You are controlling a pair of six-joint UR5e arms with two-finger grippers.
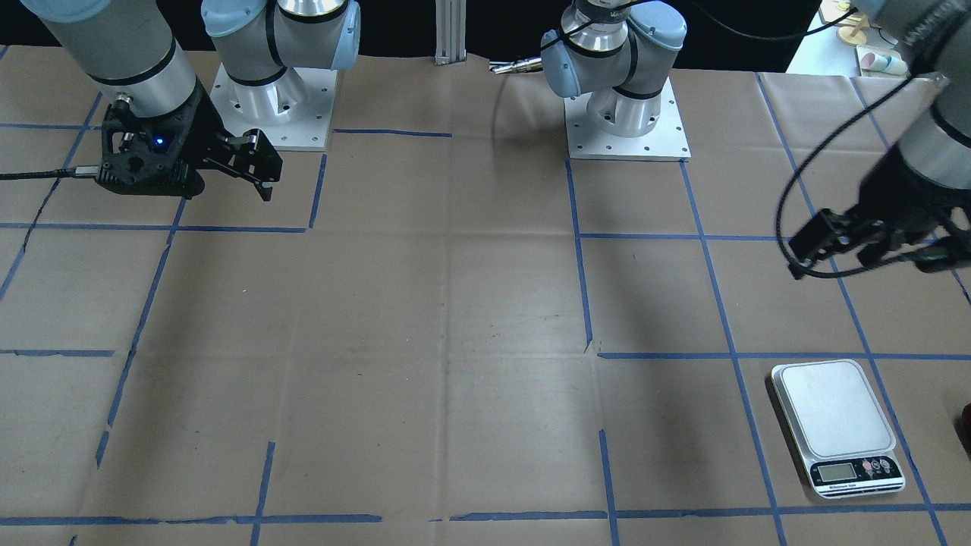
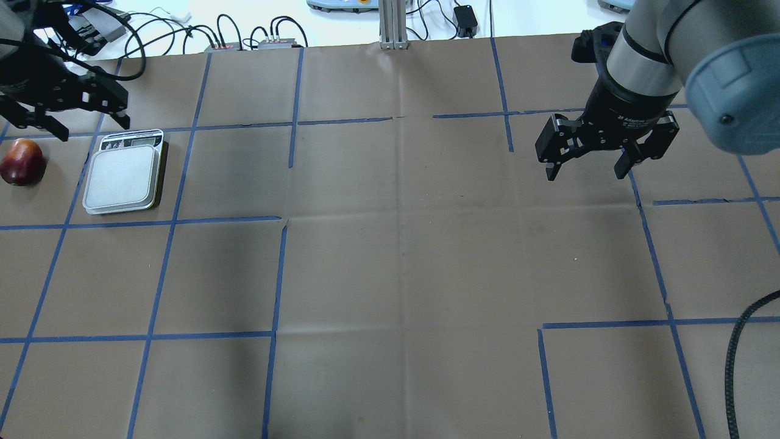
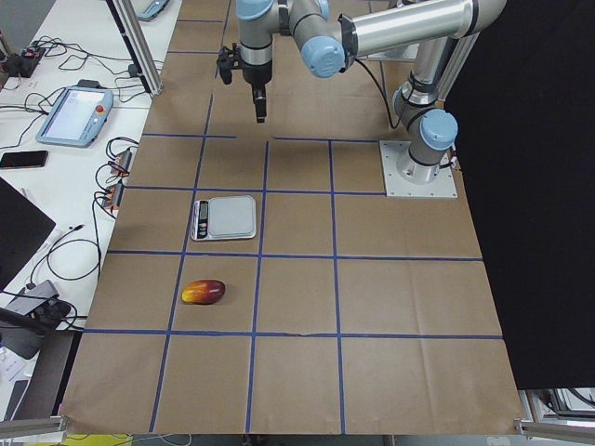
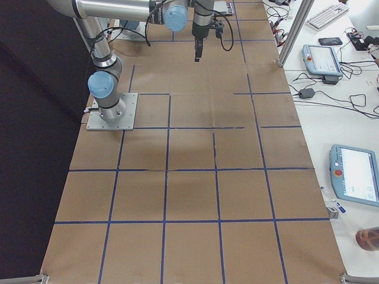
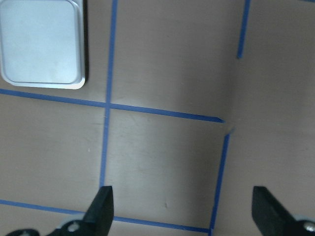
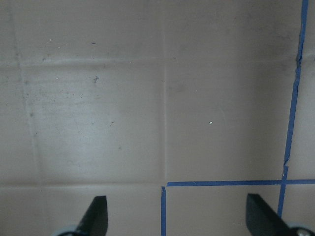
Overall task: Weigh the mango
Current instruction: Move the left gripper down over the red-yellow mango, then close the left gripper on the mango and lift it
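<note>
The mango (image 2: 22, 161), dark red with an orange-yellow tip, lies on the brown paper at the table's far left, just left of the white scale (image 2: 122, 177). It also shows in the exterior left view (image 3: 203, 292) and as a sliver at the front-facing view's right edge (image 1: 966, 431). The scale's platform (image 1: 833, 408) carries nothing. My left gripper (image 2: 93, 124) is open and empty, raised to the right of the scale; its wrist view shows the platform's corner (image 5: 42, 44). My right gripper (image 2: 586, 175) is open and empty, raised over the right half, far from both.
Brown paper with a blue tape grid (image 2: 277, 274) covers the table. The two arm bases (image 1: 626, 114) (image 1: 273, 106) are bolted at the robot's side. Cables and devices (image 2: 256, 36) lie beyond the far edge, and a metal post (image 2: 390, 24) stands at its middle.
</note>
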